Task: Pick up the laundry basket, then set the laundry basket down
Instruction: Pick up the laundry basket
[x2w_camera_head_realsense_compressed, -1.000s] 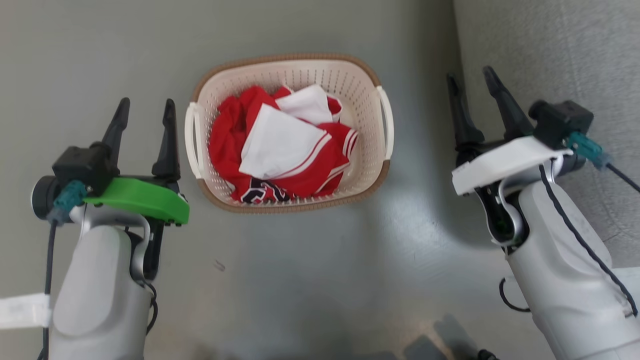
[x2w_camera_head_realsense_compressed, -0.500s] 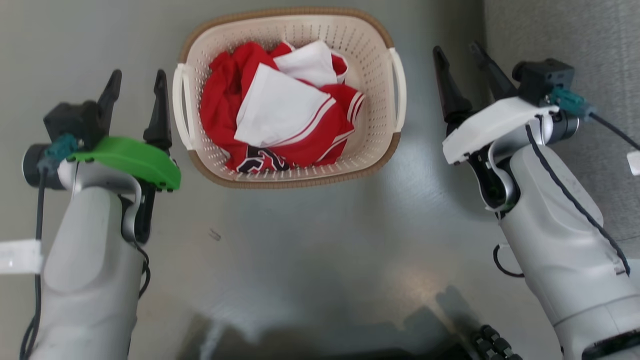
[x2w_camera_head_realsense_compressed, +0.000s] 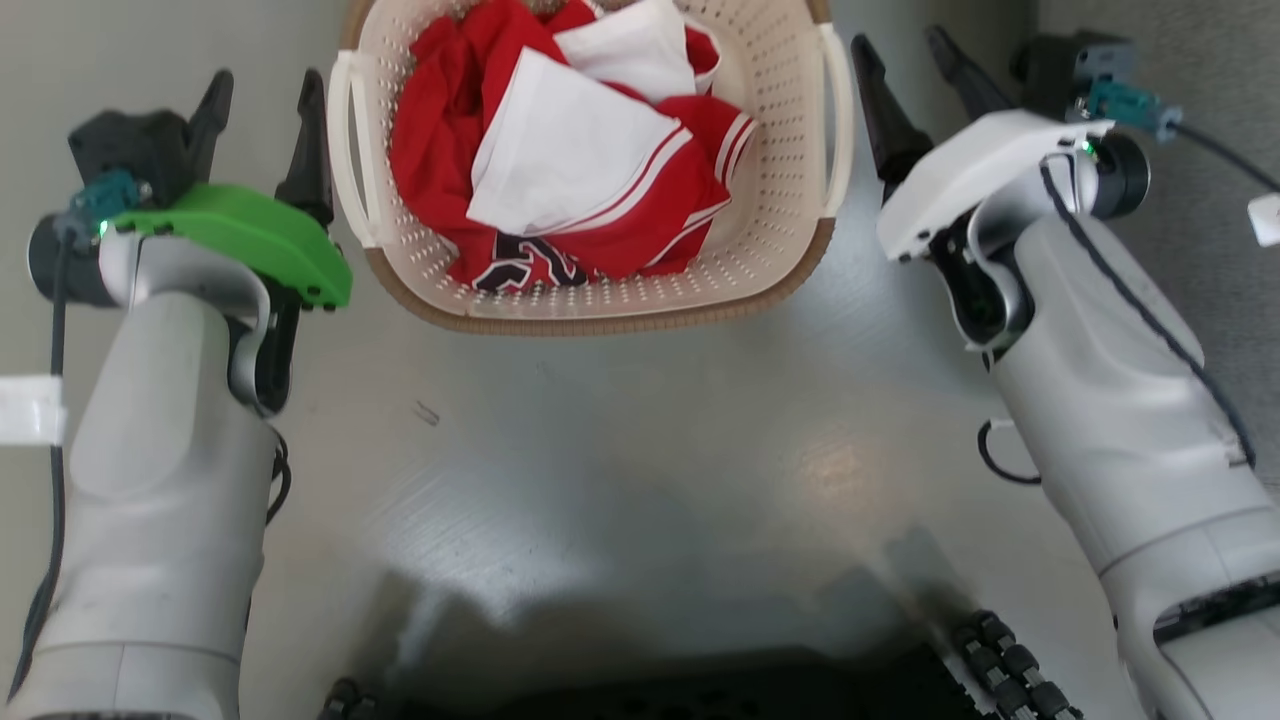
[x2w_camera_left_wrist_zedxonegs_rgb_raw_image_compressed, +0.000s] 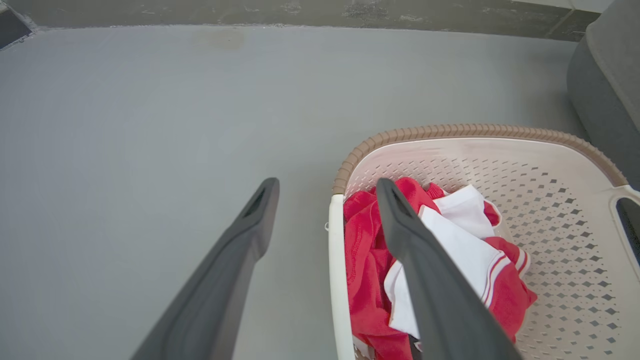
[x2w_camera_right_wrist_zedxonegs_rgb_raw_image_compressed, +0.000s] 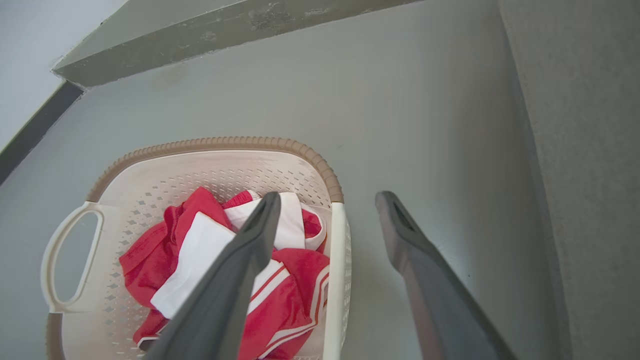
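On the floor (x2w_camera_head_realsense_compressed: 640, 450) between your two pincers sits the basket (x2w_camera_head_realsense_compressed: 600, 318), red and white clothes (x2w_camera_head_realsense_compressed: 560, 180) inside. Your left pincer (x2w_camera_head_realsense_compressed: 267, 82) is spread wide, empty, just beside its left handle (x2w_camera_head_realsense_compressed: 345, 150); your right pincer (x2w_camera_head_realsense_compressed: 897, 42), equally spread and empty, is just beside the right handle (x2w_camera_head_realsense_compressed: 838, 120).

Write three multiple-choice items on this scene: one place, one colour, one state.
1. The basket lies: A) between the left hand and right hand; B) left of both; C) on a table.
2. Its rim is: A) blue; B) brown; C) black.
3. Both hands are: A) shut on handles; B) shut on clothes; C) open.
Answers: A, a hand flanks each side; B, the woven-look edge is brown; C, each pair of fingers stands apart, holding nothing.
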